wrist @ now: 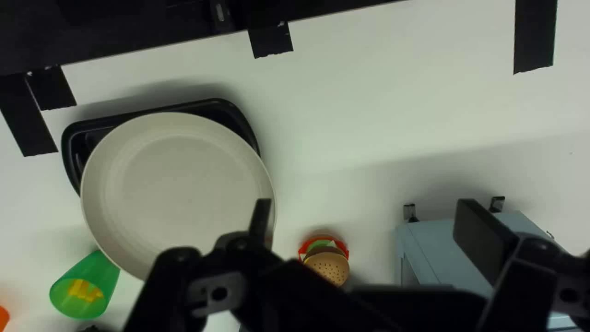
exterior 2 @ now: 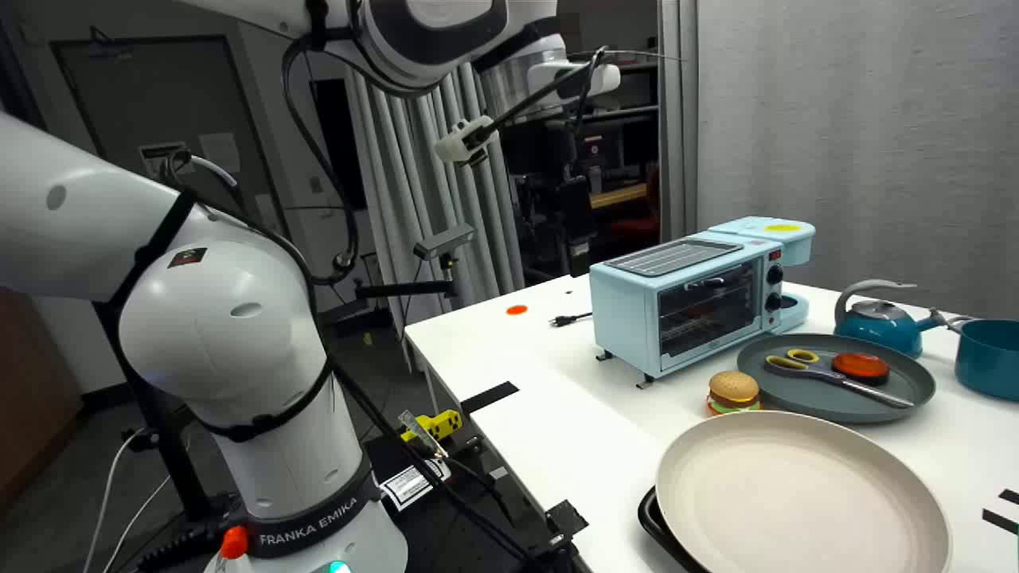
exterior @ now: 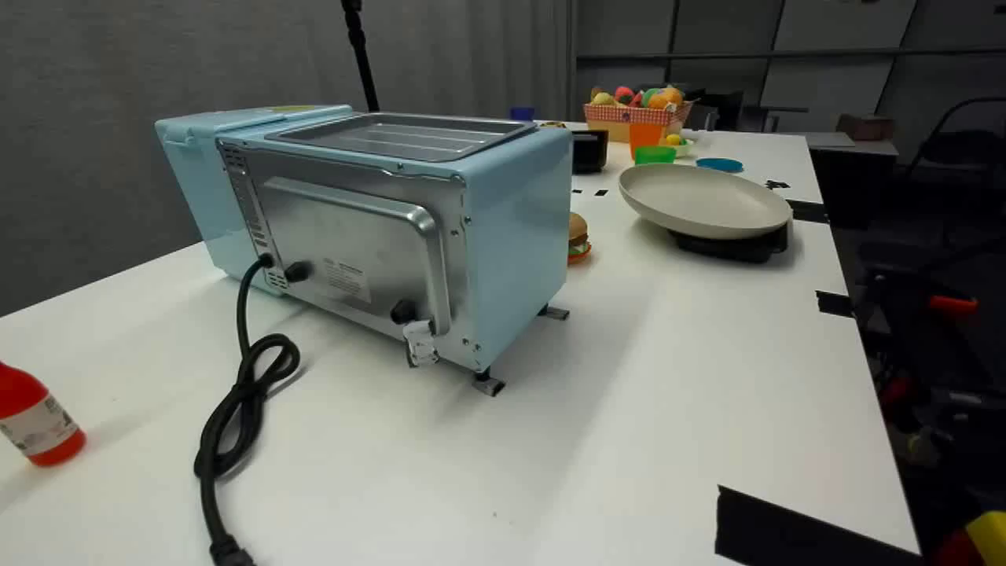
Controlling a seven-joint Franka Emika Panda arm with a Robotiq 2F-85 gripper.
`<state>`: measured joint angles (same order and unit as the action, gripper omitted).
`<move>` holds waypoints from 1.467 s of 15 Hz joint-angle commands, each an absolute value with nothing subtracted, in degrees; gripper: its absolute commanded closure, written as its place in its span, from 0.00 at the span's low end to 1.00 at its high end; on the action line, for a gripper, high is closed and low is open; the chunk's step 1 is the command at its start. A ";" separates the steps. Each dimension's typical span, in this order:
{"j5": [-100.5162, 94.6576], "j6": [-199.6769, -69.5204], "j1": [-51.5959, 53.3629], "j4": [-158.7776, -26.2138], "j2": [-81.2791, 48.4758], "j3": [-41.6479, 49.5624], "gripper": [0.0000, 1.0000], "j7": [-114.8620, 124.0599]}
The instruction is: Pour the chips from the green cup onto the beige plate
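Hand (wrist: 367, 219) spread wide, probably yellow chips (wrist: 85, 290) inside green cup (wrist: 99, 267) beside beige plate (wrist: 184, 180).

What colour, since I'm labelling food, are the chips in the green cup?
Yellow; the chips show best in the wrist view.

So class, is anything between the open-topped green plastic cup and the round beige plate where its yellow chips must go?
Nothing visible: in the wrist view, the open-topped green plastic cup stands close beside the round beige plate.
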<state>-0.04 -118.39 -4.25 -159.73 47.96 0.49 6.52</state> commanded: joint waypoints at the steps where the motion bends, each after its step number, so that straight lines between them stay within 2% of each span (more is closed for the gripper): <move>1: 0.05 -118.22 -4.37 -159.52 47.85 0.40 0.00 6.42; 17: 0.05 -118.22 -4.36 -159.45 47.80 0.39 0.00 6.43; 22: -0.04 -118.62 -5.00 -157.65 42.70 0.82 0.00 6.78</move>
